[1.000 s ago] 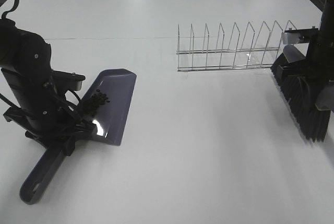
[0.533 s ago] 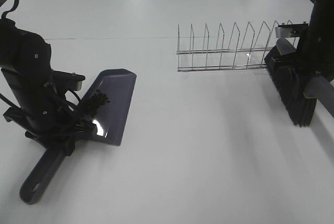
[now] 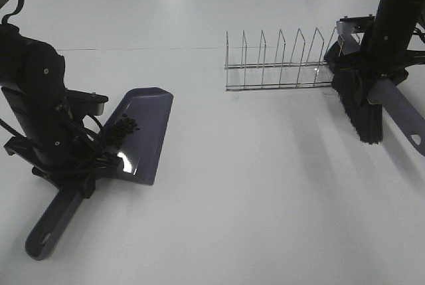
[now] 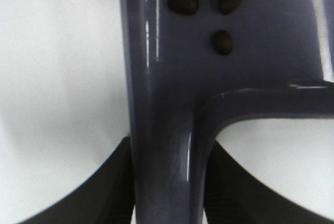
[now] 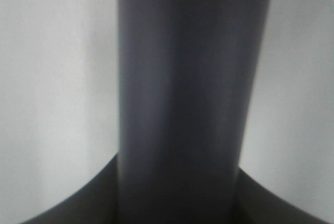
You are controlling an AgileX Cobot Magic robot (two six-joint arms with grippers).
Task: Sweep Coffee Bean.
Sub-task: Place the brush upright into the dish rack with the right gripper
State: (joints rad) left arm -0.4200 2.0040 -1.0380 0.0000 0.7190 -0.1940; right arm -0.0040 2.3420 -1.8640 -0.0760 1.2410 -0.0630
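Observation:
The coffee beans (image 3: 123, 129) lie in a small dark cluster on the purple-grey dustpan (image 3: 147, 129) at the left; some of the beans (image 4: 182, 3) show in the left wrist view. My left gripper (image 3: 83, 175) is shut on the dustpan handle (image 4: 167, 130), and the pan rests flat on the table. My right gripper (image 3: 367, 76) is shut on the brush handle (image 5: 180, 78) at the far right. The brush's black bristles (image 3: 362, 115) point down and sit by the table beside the rack's end. No beans show on the table.
A wire dish rack (image 3: 285, 62) stands at the back right, and its right end touches or nearly touches the brush. The white table (image 3: 265, 185) spans the view. The dustpan handle's end (image 3: 43, 238) reaches toward the front left edge.
My right arm has carried the brush left and toward the back, up against the rack's right end, turning it. The left arm, dustpan and beans have not moved.

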